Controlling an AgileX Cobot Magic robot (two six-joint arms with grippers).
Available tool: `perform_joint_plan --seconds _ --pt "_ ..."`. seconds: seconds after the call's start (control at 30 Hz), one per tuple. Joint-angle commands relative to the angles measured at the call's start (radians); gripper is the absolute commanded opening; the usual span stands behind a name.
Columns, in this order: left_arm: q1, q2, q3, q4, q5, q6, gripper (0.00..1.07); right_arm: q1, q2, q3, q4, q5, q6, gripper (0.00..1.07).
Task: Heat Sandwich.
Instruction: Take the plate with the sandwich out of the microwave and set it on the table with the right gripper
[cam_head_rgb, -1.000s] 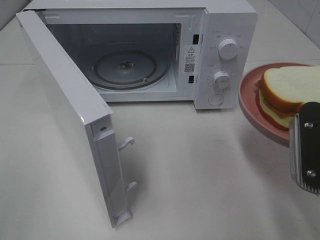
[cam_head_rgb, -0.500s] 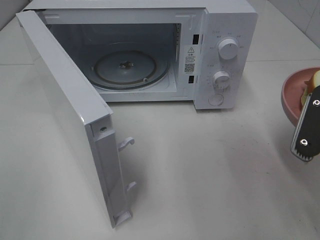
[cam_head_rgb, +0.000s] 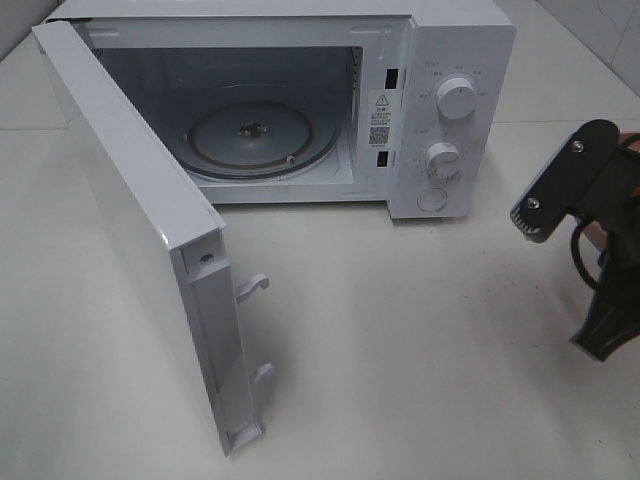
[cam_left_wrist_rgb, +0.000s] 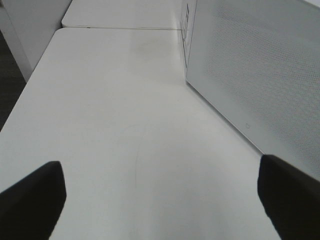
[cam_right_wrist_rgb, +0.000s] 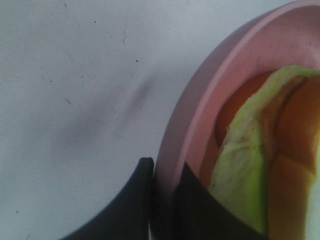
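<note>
1. The sandwich (cam_right_wrist_rgb: 252, 185) is seen only in the right wrist view, lying on a pink plate (cam_right_wrist_rgb: 210, 105): a pale green leafy edge and tan crust are shown close up against the plate's inner wall. In the high view neither is clearly made out; they are hidden behind the arm at the right edge.

2. The plate's rim is pinched between the narrowly closed jaws of the right gripper (cam_right_wrist_rgb: 162, 192), one dark finger outside the rim and one inside. Whether the plate is lifted or resting on the white table (cam_head_rgb: 420, 340) cannot be told from these pictures.

3. The right arm (cam_head_rgb: 585, 210) is pictured at the far right of the high view, well apart from the microwave (cam_head_rgb: 440, 60).

4. The microwave door (cam_head_rgb: 130, 230) is swung fully open, and the glass turntable (cam_head_rgb: 262, 138) inside is bare. The opening step is judged done.

5. The left gripper (cam_left_wrist_rgb: 160, 200) is shown with its jaws spread wide and nothing between them, low over the table beside the open door.

6. Still to be done, as judged: the plate is to be carried across and set on the turntable, the door shut, and the dials (cam_head_rgb: 456, 98) turned. The task is reckoned to be at an early-to-middle stage.
</note>
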Motion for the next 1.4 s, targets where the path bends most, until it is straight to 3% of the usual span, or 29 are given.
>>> perform_joint_plan --seconds 0.03,0.43,0.87,1.4 --pt "-0.008 -0.026 0.002 0.000 -0.004 -0.007 0.98 0.002 0.087 -0.044 -0.054 0.018 0.099 0.00" --pt "-0.008 -0.026 0.002 0.000 -0.004 -0.007 0.98 -0.146 0.201 -0.096 -0.123 -0.006 0.266 0.00" --pt "-0.008 -0.026 0.002 0.000 -0.004 -0.007 0.98 -0.380 0.325 -0.096 -0.181 -0.102 0.423 0.00" --pt "-0.008 -0.026 0.002 0.000 -0.004 -0.007 0.98 -0.417 0.493 -0.096 -0.359 -0.156 0.677 0.00"
